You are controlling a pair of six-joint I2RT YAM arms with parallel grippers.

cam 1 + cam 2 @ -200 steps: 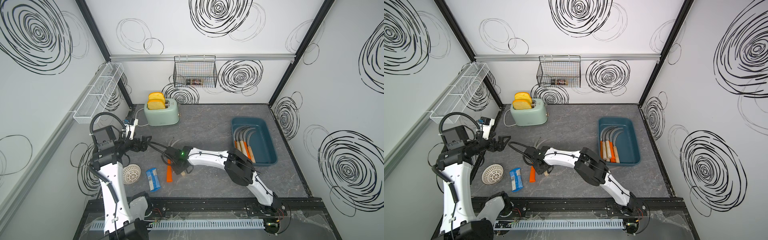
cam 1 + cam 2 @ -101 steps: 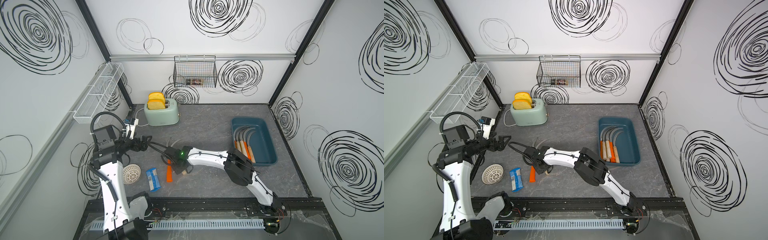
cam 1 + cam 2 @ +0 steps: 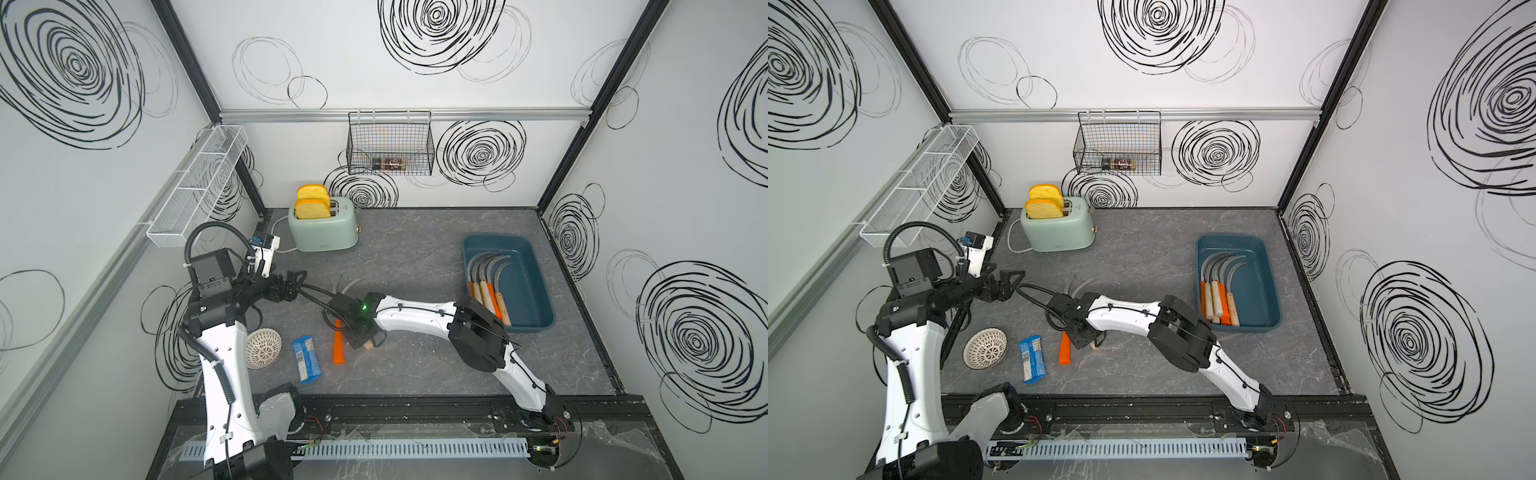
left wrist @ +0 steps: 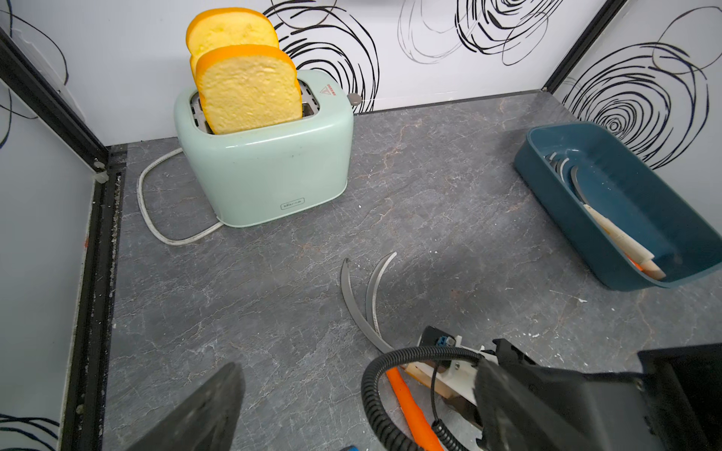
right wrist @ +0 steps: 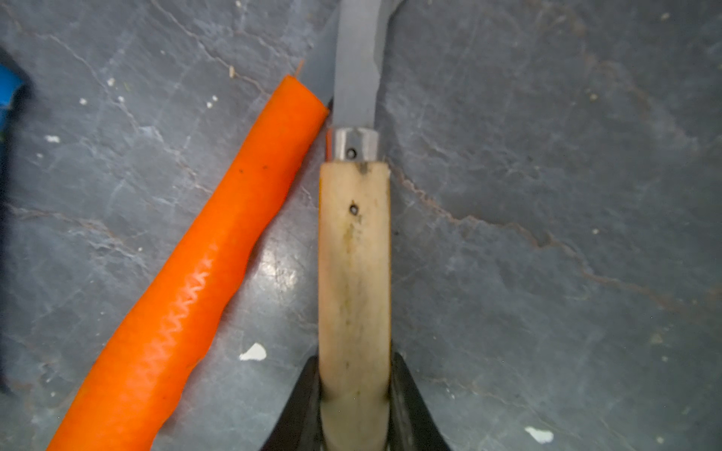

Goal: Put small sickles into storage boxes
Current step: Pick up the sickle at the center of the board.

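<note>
We see the right tool [image 5: 354, 390] clenched on the end of a pale wood-handled sickle [image 5: 353, 254] lying on the grey marbled table [image 5: 547, 195], just beside an orange-handled sickle [image 5: 187, 296] — both grey blades [image 5: 357, 58] run out of the wrist view. In both top views the right wrist [image 3: 357, 320] hides this grip; the left tool [image 3: 300, 280] hangs spread and empty, well apart from the dark teal plastic tub [image 3: 532, 291] holding several more sickles [image 3: 484, 286].

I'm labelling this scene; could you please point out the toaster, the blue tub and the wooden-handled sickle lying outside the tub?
toaster [image 3: 326, 235]: in a top view, front face.
blue tub [image 3: 532, 327]: in a top view, near wall.
wooden-handled sickle [image 5: 353, 254]: right wrist view, mid-handle.
</note>
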